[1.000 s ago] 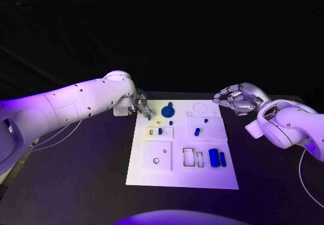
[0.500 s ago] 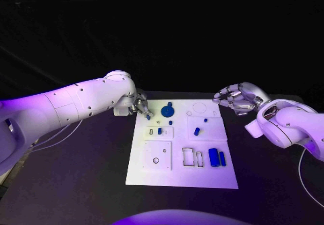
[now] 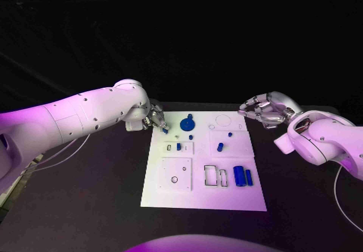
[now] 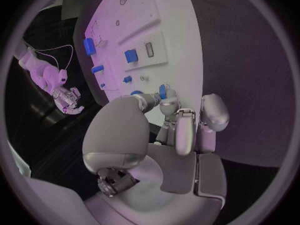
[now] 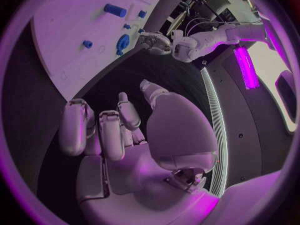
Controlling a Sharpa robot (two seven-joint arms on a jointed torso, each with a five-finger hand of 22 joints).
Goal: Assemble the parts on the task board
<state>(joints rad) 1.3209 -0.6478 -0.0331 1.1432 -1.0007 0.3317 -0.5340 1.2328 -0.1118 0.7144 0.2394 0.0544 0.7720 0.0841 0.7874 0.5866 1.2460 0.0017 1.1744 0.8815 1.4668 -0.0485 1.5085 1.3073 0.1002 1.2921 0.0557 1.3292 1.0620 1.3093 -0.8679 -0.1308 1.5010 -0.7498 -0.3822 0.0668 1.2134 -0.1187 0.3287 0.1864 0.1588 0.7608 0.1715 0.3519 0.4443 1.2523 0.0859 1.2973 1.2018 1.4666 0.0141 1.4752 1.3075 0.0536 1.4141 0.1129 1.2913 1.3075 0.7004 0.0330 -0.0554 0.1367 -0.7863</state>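
My left hand (image 3: 155,119) sits at the upper left corner of the flat white rectangular task board (image 3: 181,197), fingertips pinching a small blue plastic peg (image 4: 162,91) just above the board's surface. My right hand (image 3: 265,113) hangs off the board's upper right corner, fingers curled in, holding nothing.

Handling, as I judge it: the peg looks rigid, very light and smooth, so it may twist or slip. Take it by the sides, near the top, leaving the lower end free to enter a hole.

Nearby: a round blue disc part (image 3: 188,124) lies just right of my left hand, closest to an obstruction. Small blue studs (image 3: 178,147) stand mid-board; a blue cylinder (image 3: 239,176) lies lower right beside rectangular slots (image 3: 211,176). The black counter (image 3: 98,189) surrounds the board.
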